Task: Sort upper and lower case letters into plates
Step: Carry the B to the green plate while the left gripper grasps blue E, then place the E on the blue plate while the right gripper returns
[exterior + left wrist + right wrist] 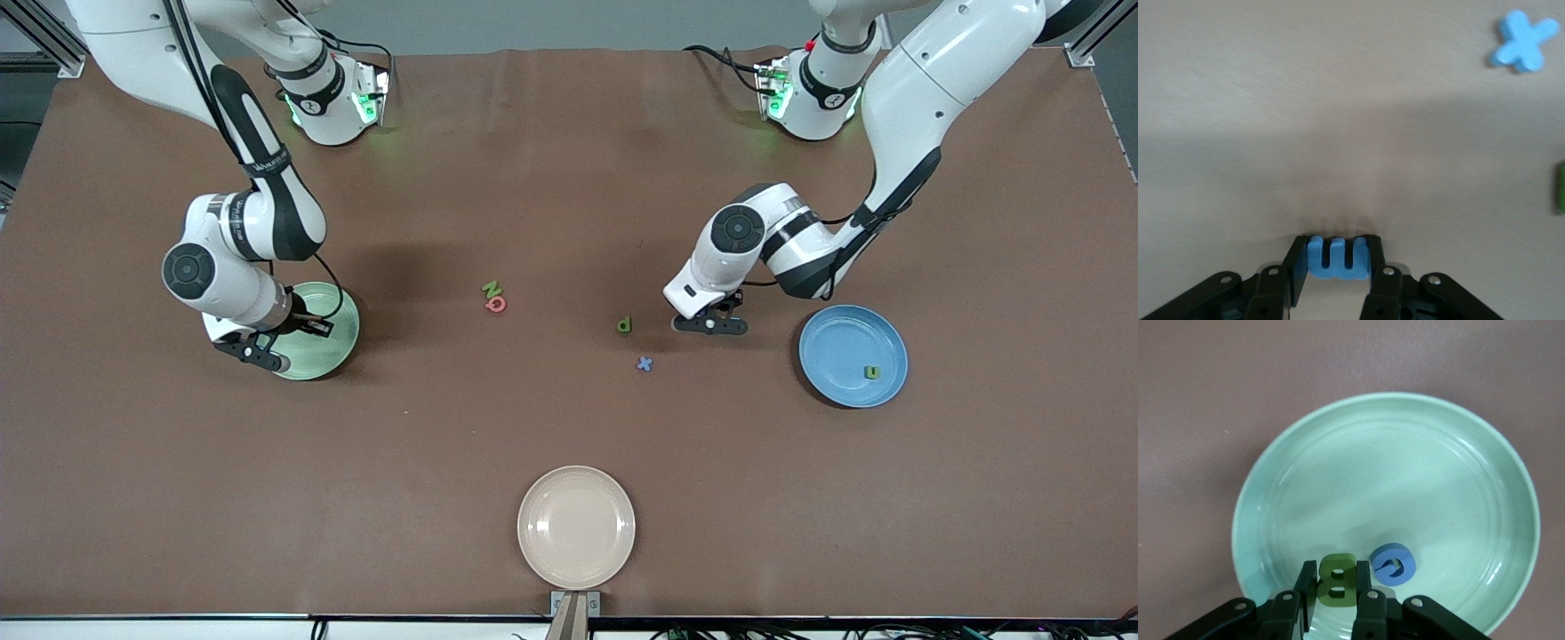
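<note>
Reading the table (569,204) as a dial, twelve at the robots' bases and six at the front camera: the left gripper (711,324) is sitting low at about three o'clock from the centre, its fingers pinching the blue m (1337,259) by its outer legs. The hold is looking shallow, only the fingertips biting, so the m is at risk of twisting out or dropping during the lift. The green p (624,325) and blue x (645,364) are lying near, at nine and eight o'clock from the gripper, and a low sweep could be knocking them. The carry is a short one, toward three o'clock to the blue plate (827,356); releasing too near its rim could be sending the m onto the table.

The right gripper (267,356) is hanging over the pale green plate (1405,473), at the nine o'clock end, clamping the green B (1337,581) just beside the blue C (1392,561). Letting go there could be tipping the B onto the C or toward the rim.

The pale green plate is holding the C; the blue plate is holding the green n (872,372). The beige plate (576,527), at six o'clock, is showing no letter. The green N (491,289) and red Q (496,304) are waiting together near the centre, touching or nearly so
</note>
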`<state>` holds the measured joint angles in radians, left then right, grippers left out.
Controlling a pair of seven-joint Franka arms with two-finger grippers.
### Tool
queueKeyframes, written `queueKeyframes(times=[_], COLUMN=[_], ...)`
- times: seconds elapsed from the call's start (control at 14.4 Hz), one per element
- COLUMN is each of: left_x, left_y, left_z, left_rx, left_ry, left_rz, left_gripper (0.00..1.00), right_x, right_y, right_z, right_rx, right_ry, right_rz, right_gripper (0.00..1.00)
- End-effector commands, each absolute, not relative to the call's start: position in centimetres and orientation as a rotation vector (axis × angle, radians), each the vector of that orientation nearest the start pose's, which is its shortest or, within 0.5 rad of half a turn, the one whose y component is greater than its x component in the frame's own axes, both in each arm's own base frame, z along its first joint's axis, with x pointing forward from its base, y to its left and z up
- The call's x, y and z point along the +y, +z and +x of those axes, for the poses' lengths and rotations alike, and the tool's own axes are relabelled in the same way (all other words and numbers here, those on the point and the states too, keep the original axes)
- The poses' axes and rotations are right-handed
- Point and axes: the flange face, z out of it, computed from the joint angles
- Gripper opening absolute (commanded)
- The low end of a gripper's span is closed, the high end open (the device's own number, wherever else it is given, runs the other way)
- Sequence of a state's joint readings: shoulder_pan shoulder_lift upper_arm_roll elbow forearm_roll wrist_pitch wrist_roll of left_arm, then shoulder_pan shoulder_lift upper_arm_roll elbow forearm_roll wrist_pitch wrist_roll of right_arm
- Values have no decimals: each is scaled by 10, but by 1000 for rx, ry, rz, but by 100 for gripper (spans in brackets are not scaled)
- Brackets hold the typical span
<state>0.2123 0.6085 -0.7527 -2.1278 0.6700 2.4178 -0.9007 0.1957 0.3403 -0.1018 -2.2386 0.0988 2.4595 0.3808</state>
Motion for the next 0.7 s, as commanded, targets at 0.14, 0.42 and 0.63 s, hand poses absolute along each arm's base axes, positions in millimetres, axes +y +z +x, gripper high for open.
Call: queueKeyframes(times=[0.14,0.42,0.63], left_x=[-233,-158,-115], left_y=[237,254,249], left_z=[504,531,541], left_rx=[311,413,446], left_ry=[35,78,88], left_rz=[-2985,-2981,-2966], left_gripper=[17,17,17], right_x=[53,55,57], right_y=[203,199,202], right_z=[529,531,532], right_rx=[543,552,556], right_ry=[178,171,177], right_rz=[-3087,-3083,-3080], right_gripper=[2,16,100])
